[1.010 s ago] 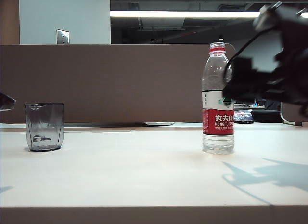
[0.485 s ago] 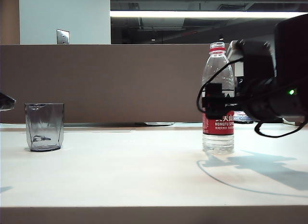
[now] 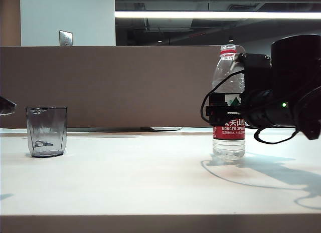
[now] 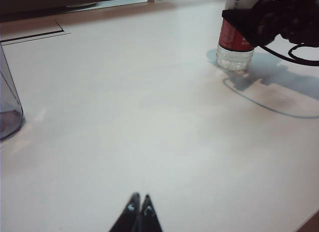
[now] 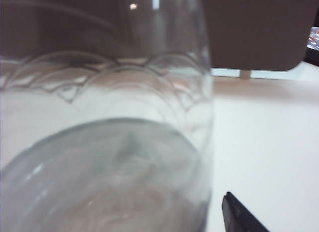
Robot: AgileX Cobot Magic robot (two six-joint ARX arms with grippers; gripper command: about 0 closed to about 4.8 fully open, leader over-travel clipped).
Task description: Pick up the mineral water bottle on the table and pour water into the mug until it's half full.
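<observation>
right end effector (image 3: pixel 216 114) around mineral water bottle (image 3: pixel 228 82)

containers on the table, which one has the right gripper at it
The mineral water bottle, tall with a red label: the open right gripper is at its label. The mug stands alone, far left.

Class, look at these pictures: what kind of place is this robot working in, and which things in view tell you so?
Probably an office: an off-white desk top backed by brown partition panels, with ceiling strip lighting beyond. The right gripper is at the mineral water bottle.
</observation>
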